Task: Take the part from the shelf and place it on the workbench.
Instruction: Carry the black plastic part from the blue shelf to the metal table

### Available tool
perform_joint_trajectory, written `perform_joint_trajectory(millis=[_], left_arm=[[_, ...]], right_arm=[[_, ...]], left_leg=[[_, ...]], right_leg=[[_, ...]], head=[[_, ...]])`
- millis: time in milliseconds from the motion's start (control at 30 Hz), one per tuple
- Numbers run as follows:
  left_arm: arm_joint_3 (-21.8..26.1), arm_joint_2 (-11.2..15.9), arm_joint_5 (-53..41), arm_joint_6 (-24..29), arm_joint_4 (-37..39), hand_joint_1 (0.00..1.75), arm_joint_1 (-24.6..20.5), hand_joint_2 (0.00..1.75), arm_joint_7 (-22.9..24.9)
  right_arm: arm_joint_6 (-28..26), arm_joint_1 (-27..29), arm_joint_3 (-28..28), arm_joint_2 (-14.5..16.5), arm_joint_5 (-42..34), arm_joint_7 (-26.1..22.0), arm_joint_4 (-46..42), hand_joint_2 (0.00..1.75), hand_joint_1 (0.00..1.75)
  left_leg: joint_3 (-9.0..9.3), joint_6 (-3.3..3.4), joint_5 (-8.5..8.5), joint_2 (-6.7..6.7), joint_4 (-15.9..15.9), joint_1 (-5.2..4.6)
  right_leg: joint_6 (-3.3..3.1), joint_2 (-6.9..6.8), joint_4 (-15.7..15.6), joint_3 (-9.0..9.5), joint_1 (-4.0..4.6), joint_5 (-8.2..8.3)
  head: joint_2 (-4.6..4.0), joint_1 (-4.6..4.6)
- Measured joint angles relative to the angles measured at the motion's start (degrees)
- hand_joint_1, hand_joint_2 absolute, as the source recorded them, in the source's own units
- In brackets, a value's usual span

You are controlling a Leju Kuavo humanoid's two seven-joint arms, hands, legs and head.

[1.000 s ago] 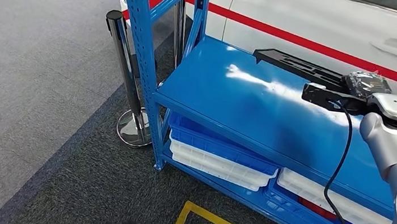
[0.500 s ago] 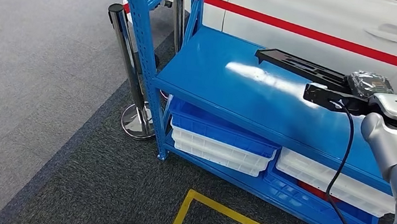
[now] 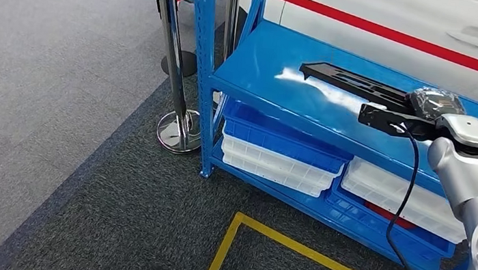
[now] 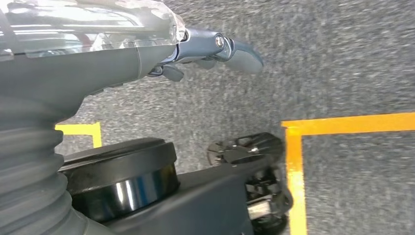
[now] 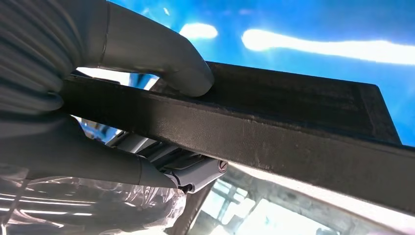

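Several stacked trays [image 3: 274, 163] under the shelf [image 3: 264, 76]; right robot hand [image 5: 122, 98] grips the part [image 5: 293, 132].

Shelf [image 3: 276, 88]: glossy blue painted metal w/ glare. Part [image 3: 353, 82] btwn the fingers [image 5: 161, 58]: matt black plastic, slightly rough. Stanchion [image 3: 172, 65]: polished chrome. Floor [image 3: 123, 217]: coarse grey carpet.

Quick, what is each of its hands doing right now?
Left hand: holds nothing, hanging above the floor; it is open.
Right hand: grips the long black part.
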Motion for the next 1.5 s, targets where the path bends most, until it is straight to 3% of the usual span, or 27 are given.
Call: perform_joint_trajectory(millis=[33, 67, 133, 167, 233, 267, 333, 400, 433, 467, 500, 567, 633, 700, 767, 833, 900, 933, 1000, 1067, 1133, 1167, 1233, 1300, 1400, 1433, 1500], left_arm=[[0.00, -0.01, 0.01, 0.01, 0.00, 0.00, 0.01, 1.75, -0.06], [0.00, -0.02, 0.01, 0.03, 0.00, 0.00, 0.03, 1.75, -0.18], [0.00, -0.05, 0.01, 0.11, 0.00, 0.00, 0.14, 1.75, -0.61], [-0.01, -0.07, -0.01, 0.15, 0.00, 0.00, 0.23, 1.75, -0.83], [-0.03, -0.09, -0.08, 0.19, 0.00, 0.00, 0.58, 1.75, -1.10], [-0.05, -0.09, -0.17, 0.20, 0.00, 0.00, 0.77, 1.75, -1.14], [-0.11, -0.09, -0.55, 0.24, 0.00, 0.00, 0.98, 1.75, -1.04], [-0.24, -0.09, -0.84, 0.23, 0.00, 0.00, 0.91, 1.75, -0.78], [-0.34, -0.09, -0.86, 0.20, 0.00, 0.00, 0.85, 1.75, -0.65], [-0.47, -0.09, -0.87, 0.17, 0.00, 0.00, 0.80, 1.75, -0.56], [-0.61, -0.09, -0.87, 0.14, 0.00, 0.00, 0.74, 1.75, -0.50], [-0.86, -0.08, -0.87, 0.11, 0.00, 0.00, 0.49, 1.75, -0.44], [-1.03, -0.05, -0.88, 0.10, 0.00, 0.00, 0.07, 1.75, -0.39], [-1.11, -0.02, -0.88, 0.09, 0.00, 0.00, -0.12, 1.75, -0.31], [-1.19, -0.04, -0.87, 0.09, 0.00, 0.00, -0.02, 1.75, -0.20], [-1.28, -0.07, -0.87, 0.09, 0.00, 0.00, 0.01, 1.75, -0.13], [-1.34, -0.07, -0.87, 0.11, 0.00, 0.00, -0.02, 1.75, -0.10], [-1.36, -0.07, -0.87, 0.13, 0.00, 0.00, 0.02, 1.75, -0.07], [-1.39, -0.07, -0.87, 0.15, 0.00, 0.00, 0.11, 1.75, 0.02], [-1.41, -0.08, -0.87, 0.17, 0.00, 0.00, 0.11, 1.75, 0.08], [-1.42, -0.09, -0.86, 0.31, 0.00, 0.00, 0.04, 1.75, 0.09], [-1.41, -0.08, -0.83, 0.41, 0.00, 0.00, 0.02, 1.75, 0.06], [-1.40, -0.05, -0.79, 0.68, 0.00, 0.00, 0.08, 1.75, -0.08], [-1.42, -0.04, -0.84, 1.04, 0.00, 0.00, 0.28, 1.75, -0.35], [-1.46, -0.04, -0.89, 1.37, 0.00, 0.00, 0.42, 1.75, -0.66], [-1.46, -0.04, -0.87, 1.38, 0.00, 0.00, 0.43, 1.75, -0.72], [-1.45, -0.04, -0.80, 1.39, 0.00, 0.00, 0.47, 1.75, -0.99]], right_arm=[[0.03, 0.05, 0.04, 0.00, -0.06, -0.08, -0.02, 1.75, 1.75], [0.04, 0.07, 0.07, 0.01, -0.14, -0.19, -0.05, 1.75, 1.75], [-0.03, 0.26, 0.10, 0.00, -0.46, -0.51, -0.18, 1.75, 1.75], [-0.09, 0.44, 0.10, -0.03, -0.67, -0.66, -0.22, 1.75, 1.75], [-0.23, 1.03, 0.12, -0.15, -1.04, -0.94, -0.21, 1.75, 1.75], [-0.31, 1.36, 0.12, -0.22, -1.19, -1.09, -0.17, 1.75, 1.75], [-0.49, 2.03, 0.12, -0.42, -1.52, -1.41, -0.09, 1.75, 1.75], [-0.75, 2.61, 0.11, -0.83, -1.86, -1.65, -0.03, 1.75, 1.75], [-0.95, 2.91, 0.11, -1.10, -1.98, -1.74, 0.01, 1.75, 1.75], [-1.16, 3.25, 0.11, -1.35, -2.08, -1.82, 0.05, 1.75, 1.75], [-1.34, 3.64, 0.11, -1.55, -2.16, -1.87, 0.07, 1.75, 1.75], [-1.56, 4.35, 0.11, -1.94, -2.30, -1.95, 0.07, 1.75, 1.75], [-1.91, 4.83, 0.07, -2.42, -2.54, -1.95, 0.07, 1.75, 1.75], [-2.53, 5.33, 0.02, -2.80, -2.78, -1.94, 0.09, 1.75, 1.75], [-2.95, 6.16, 0.00, -3.17, -2.94, -1.94, 0.16, 1.75, 1.75], [-3.20, 7.06, -0.05, -3.64, -3.11, -1.96, 0.28, 1.75, 1.75], [-3.78, 7.97, -0.33, -4.11, -3.48, -1.92, 0.40, 1.75, 1.75], [-4.17, 8.54, -0.51, -4.40, -3.72, -1.88, 0.46, 1.75, 1.75], [-4.79, 9.81, -0.84, -4.99, -4.15, -1.87, 0.53, 1.75, 1.75], [-5.13, 10.76, -1.10, -5.50, -4.45, -1.93, 0.55, 1.75, 1.75], [-5.57, 11.23, -1.46, -5.80, -4.72, -2.01, 0.48, 1.75, 1.75], [-5.88, 11.44, -1.69, -5.93, -4.88, -2.03, 0.45, 1.75, 1.75], [-6.59, 12.15, -2.06, -6.13, -5.13, -2.00, 0.44, 1.75, 1.75], [-7.40, 12.89, -2.27, -6.16, -5.25, -1.99, 0.42, 1.75, 1.75], [-8.47, 13.76, -2.45, -6.11, -5.45, -2.05, 0.36, 1.75, 1.75], [-8.69, 14.06, -2.51, -6.11, -5.51, -2.08, 0.36, 1.75, 1.75], [-9.25, 14.72, -2.75, -6.15, -5.62, -2.17, 0.36, 1.75, 1.75]], left_leg=[[-0.86, -0.12, 0.57, 0.00, 0.23, -0.02], [-1.63, -0.32, 1.07, -0.02, 0.48, -0.11], [-2.48, -0.80, 2.16, -0.02, 0.65, -0.25], [-2.65, -1.10, 2.74, -0.02, 0.48, -0.28], [-2.89, -1.70, 3.53, -0.11, 0.08, -0.25], [-3.31, -2.04, 2.65, -0.16, 0.54, -0.22], [-4.70, -2.63, -2.57, -0.19, 4.80, 0.02], [-6.06, -3.17, -8.11, -0.17, 12.31, 0.31], [-6.19, -3.38, -8.86, -0.16, 15.37, 0.45], [-5.69, -3.54, -8.20, -0.15, 17.10, 0.58], [-4.41, -3.60, -6.59, -0.15, 17.04, 0.68], [0.73, -3.38, -4.64, -0.16, 11.72, 0.72], [6.13, -2.83, -6.21, -0.23, 3.82, 0.43], [7.67, -2.18, -7.06, -0.31, 0.13, 0.02], [6.88, -1.37, -5.62, -0.17, -0.31, 0.15], [5.55, -0.48, -3.90, 0.00, -0.66, 0.35], [3.64, -0.01, -2.34, 0.00, -0.60, 0.19], [2.66, 0.03, -1.61, -0.02, -0.54, 0.14], [0.66, -0.08, -0.19, -0.05, -0.29, 0.11], [-1.33, -0.42, 1.11, -0.05, 0.18, 0.10], [-2.68, -0.96, 2.23, 0.02, 0.57, -0.10], [-2.97, -1.26, 2.80, 0.07, 0.55, -0.18], [-3.29, -1.89, 3.91, 0.11, 0.09, -0.25], [-4.18, -2.52, 2.31, 0.06, 1.12, -0.16], [-6.65, -3.41, -5.88, 0.05, 10.01, 0.11], [-7.30, -3.62, -7.44, 0.05, 13.71, 0.17], [-6.63, -3.72, -6.57, 0.06, 17.18, 0.22]], right_leg=[[-0.17, 0.02, -2.71, 2.61, 0.03, 1.24], [-0.41, 0.05, -6.68, 5.79, 0.17, 1.26], [-1.09, 0.12, -13.80, 10.64, 0.49, -0.36], [-1.43, 0.14, -15.57, 11.51, 0.69, -1.04], [-2.22, -0.02, -16.38, 11.02, 0.59, -0.15], [-2.66, -0.17, -16.55, 10.56, 0.46, 0.51], [-3.41, -0.43, -16.78, 9.18, 0.21, 2.09], [-3.67, -0.45, -16.69, 7.34, 0.20, 3.58], [-3.61, -0.46, -16.61, 6.38, 0.20, 4.31], [-3.53, -0.46, -16.49, 5.38, 0.20, 5.03], [-3.40, -0.44, -16.34, 4.41, 0.18, 5.69], [-2.96, -0.33, -15.96, 2.71, 0.16, 6.86], [-2.27, -0.34, -15.81, 1.69, 0.16, 8.03], [-1.46, -0.44, -16.31, 1.33, 0.09, 9.44], [-0.76, -0.31, -16.51, 0.92, -0.09, 9.43], [-0.45, -0.11, -13.13, -0.39, -0.21, 4.89], [-0.31, -0.01, -5.84, -2.06, -0.18, -1.05], [-0.22, 0.03, -2.47, -2.42, -0.16, -2.33], [-0.13, 0.06, -0.04, -1.00, -0.15, -0.77], [-0.31, 0.06, -4.66, 4.02, -0.15, 1.33], [-0.86, 0.09, -12.18, 9.64, 0.10, -0.14], [-1.21, 0.10, -14.59, 11.10, 0.28, -1.08], [-2.07, 0.02, -15.75, 10.98, 0.38, -0.79], [-3.08, -0.20, -16.07, 9.98, 0.16, 0.39], [-3.88, -0.36, -16.13, 7.95, 0.07, 2.33], [-3.88, -0.36, -16.10, 7.24, 0.10, 2.93], [-3.75, -0.35, -16.05, 5.82, 0.17, 4.06]], head=[[0.00, 0.00], [0.00, 0.01], [0.00, 0.00], [0.00, 0.00], [0.00, -0.01], [0.00, -0.02], [0.00, -0.03], [0.00, -0.03], [0.00, -0.04], [0.00, -0.04], [0.00, -0.03], [0.00, -0.03], [0.00, -0.03], [0.00, -0.01], [0.00, -0.01], [0.00, -0.01], [0.00, -0.01], [0.00, -0.01], [0.00, -0.01], [0.00, -0.01], [0.00, -0.02], [0.00, -0.03], [0.00, -0.04], [0.00, -0.06], [0.00, -0.09], [0.00, -0.08], [0.00, -0.08]])
